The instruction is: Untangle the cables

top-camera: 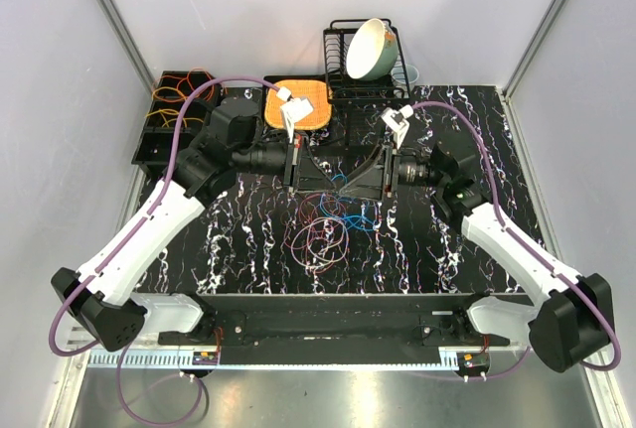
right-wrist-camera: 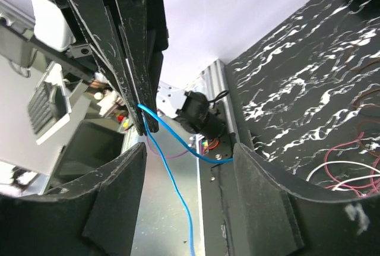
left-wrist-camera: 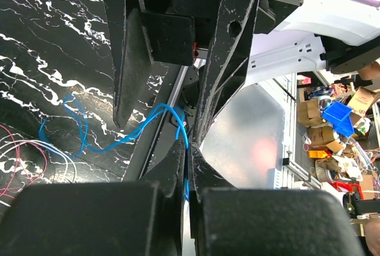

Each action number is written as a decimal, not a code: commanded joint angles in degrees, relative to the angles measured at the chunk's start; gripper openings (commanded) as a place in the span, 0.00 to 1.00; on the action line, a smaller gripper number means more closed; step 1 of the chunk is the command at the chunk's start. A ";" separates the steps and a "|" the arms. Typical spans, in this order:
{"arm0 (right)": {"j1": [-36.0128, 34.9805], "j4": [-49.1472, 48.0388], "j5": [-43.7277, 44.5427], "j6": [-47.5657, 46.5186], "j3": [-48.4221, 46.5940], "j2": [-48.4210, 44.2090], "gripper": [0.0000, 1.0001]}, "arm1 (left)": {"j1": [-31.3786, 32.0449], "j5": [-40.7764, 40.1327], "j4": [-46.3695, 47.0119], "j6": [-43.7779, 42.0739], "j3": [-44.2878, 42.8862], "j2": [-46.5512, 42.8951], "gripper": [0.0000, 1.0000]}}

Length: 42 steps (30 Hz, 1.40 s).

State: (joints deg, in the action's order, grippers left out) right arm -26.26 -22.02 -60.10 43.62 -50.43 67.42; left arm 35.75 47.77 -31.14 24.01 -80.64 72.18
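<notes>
A thin blue cable (left-wrist-camera: 119, 140) runs off the marbled table up into my left gripper (left-wrist-camera: 189, 149), which is shut on it. From above, the left gripper (top-camera: 328, 172) and right gripper (top-camera: 360, 175) meet tip to tip over the table's middle, with the blue cable (top-camera: 343, 202) hanging just below them. My right gripper (right-wrist-camera: 189, 155) is open; the blue cable (right-wrist-camera: 172, 167) passes between its fingers without being clamped. A loose pile of red, purple and white cable loops (top-camera: 320, 237) lies nearer the arm bases. It also shows as pink and white cable loops (left-wrist-camera: 24, 161).
A black bin (top-camera: 149, 145) at the back left holds orange and yellow cables (top-camera: 171, 105). An orange mat (top-camera: 296, 105) lies behind the grippers. A black dish rack (top-camera: 338, 61) with a bowl (top-camera: 370, 49) stands at the back.
</notes>
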 commanded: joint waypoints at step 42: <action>-0.55 27.30 27.05 -1.96 -19.35 -1.85 0.00 | 33.07 -89.25 0.55 7.53 -3.56 6.83 0.59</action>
State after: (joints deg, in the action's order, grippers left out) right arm -26.37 6.11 -34.87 40.82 -67.92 67.79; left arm 68.58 -34.00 -34.37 26.11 -82.65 78.19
